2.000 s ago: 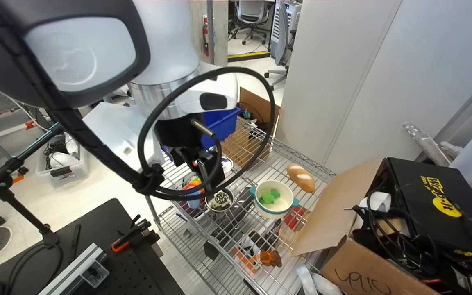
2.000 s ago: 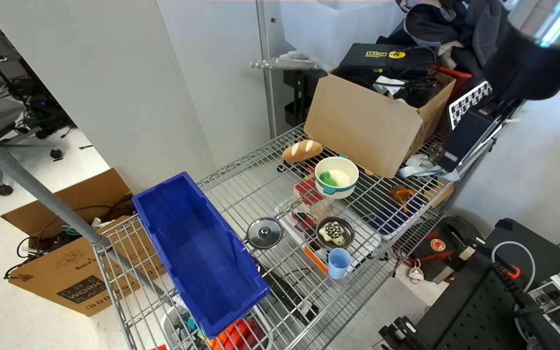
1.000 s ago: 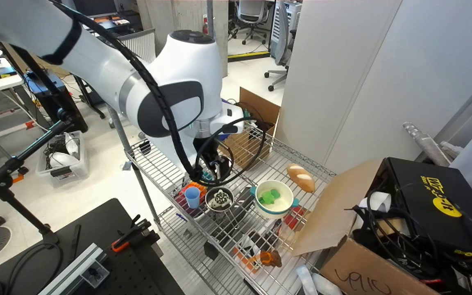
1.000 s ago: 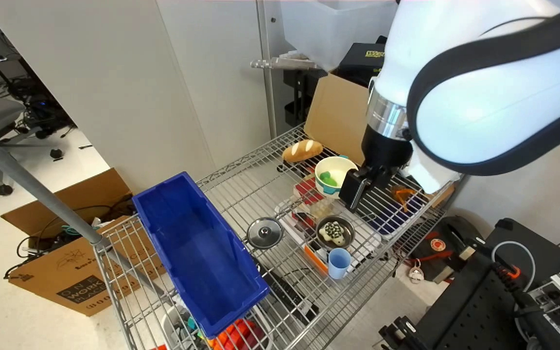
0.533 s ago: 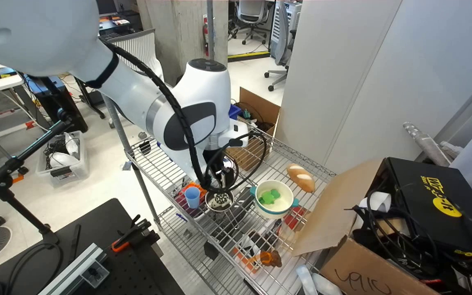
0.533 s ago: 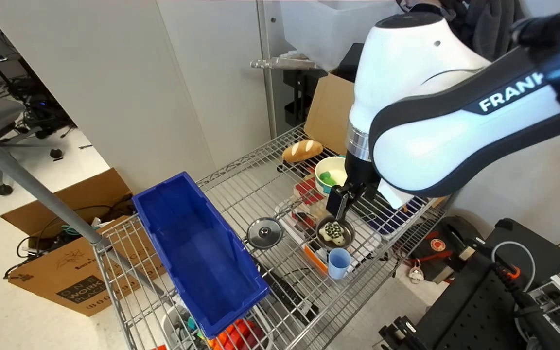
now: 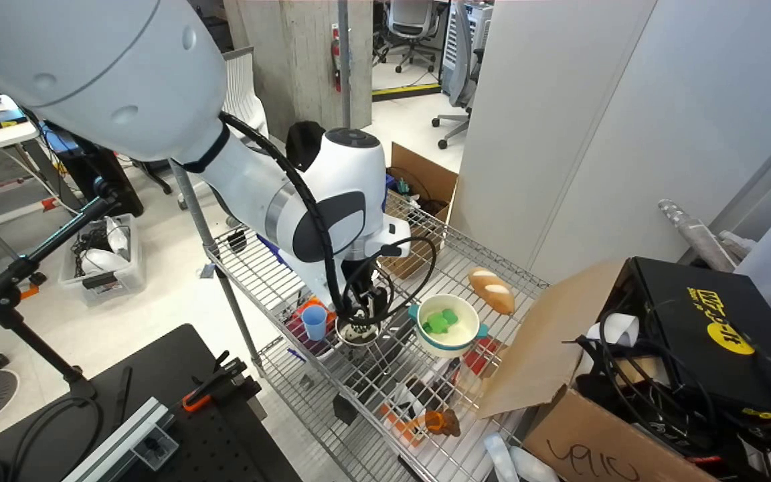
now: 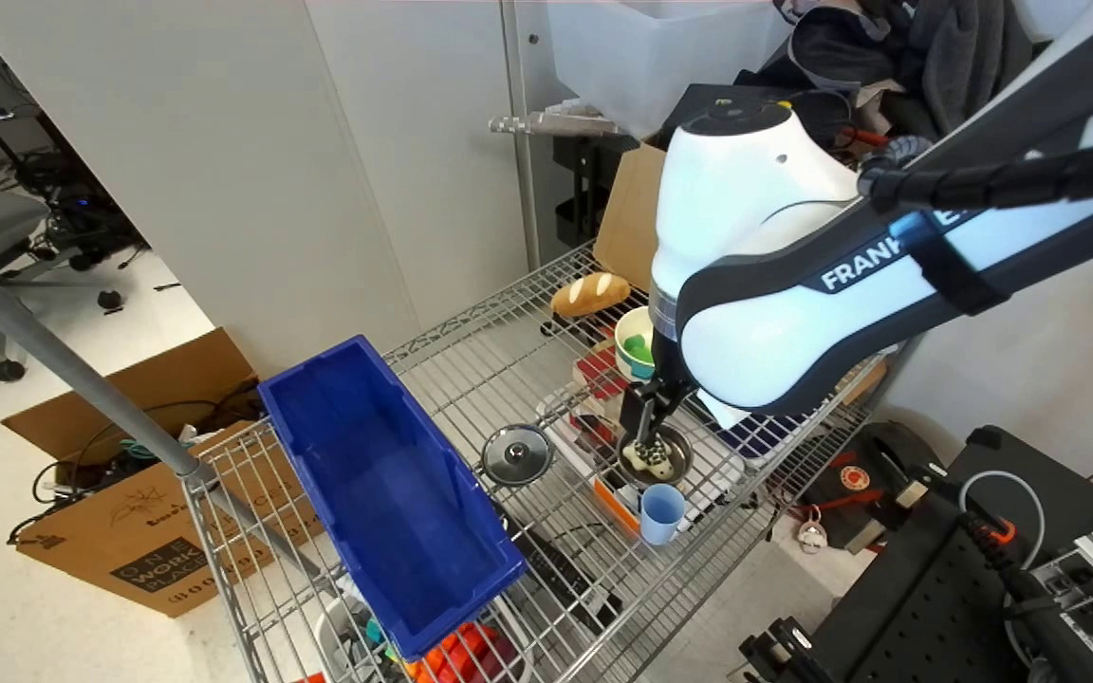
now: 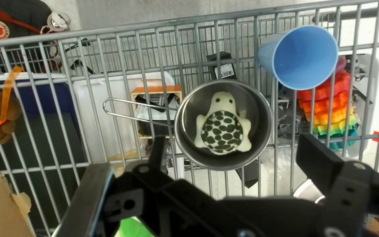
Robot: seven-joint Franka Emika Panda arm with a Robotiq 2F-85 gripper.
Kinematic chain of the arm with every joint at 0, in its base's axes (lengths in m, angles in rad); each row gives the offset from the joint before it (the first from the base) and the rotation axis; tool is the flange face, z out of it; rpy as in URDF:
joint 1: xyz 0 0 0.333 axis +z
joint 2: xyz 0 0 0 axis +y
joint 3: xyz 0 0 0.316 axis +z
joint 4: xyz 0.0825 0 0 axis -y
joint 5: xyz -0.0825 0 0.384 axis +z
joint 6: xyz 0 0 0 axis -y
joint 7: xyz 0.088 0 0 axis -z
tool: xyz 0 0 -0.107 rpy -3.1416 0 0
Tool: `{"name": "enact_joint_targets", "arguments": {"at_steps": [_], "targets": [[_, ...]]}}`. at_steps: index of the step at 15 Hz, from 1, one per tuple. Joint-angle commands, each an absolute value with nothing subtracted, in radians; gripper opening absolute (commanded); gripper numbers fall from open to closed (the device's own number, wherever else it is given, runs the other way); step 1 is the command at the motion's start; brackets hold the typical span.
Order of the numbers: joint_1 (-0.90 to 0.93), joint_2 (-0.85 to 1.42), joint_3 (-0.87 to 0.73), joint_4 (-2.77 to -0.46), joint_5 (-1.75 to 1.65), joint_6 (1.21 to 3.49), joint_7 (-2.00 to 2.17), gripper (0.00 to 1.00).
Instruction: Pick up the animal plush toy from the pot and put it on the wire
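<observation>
The spotted turtle plush (image 9: 222, 125) lies shell-up inside the small metal pot (image 9: 258, 110), its head toward the top of the wrist view. Over it stands the gripper (image 9: 231, 144), its fingers unclenched and spread wide, one at either side of the pot in that view. The pot sits on the wire rack (image 9: 176, 21), its handle reaching left there, with a blue cup (image 9: 303, 56) just beside it. Farther out in an exterior view are a round lid (image 8: 517, 454) and a blue tray (image 8: 395, 503); in both exterior views, bread (image 7: 491, 291) lies near a cream bowl (image 7: 469, 323)
</observation>
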State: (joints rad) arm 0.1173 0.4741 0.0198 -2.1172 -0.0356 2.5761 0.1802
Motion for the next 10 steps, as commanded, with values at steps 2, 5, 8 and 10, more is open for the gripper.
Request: {"name": "enact_joint_targets", "arguments": {"at_steps": [2, 5, 8, 10], "targets": [[0.155, 0.546, -0.010, -2.055, -0.061, 2.588, 0.226, 1.00], [0.173, 0.581, -0.025, -2.027, -0.064, 2.584, 0.246, 1.00], [0.189, 0.613, -0.036, -2.000, -0.065, 2.580, 0.262, 1.00], [0.198, 0.633, -0.045, -1.983, -0.065, 2.578, 0.272, 0.91]]}}
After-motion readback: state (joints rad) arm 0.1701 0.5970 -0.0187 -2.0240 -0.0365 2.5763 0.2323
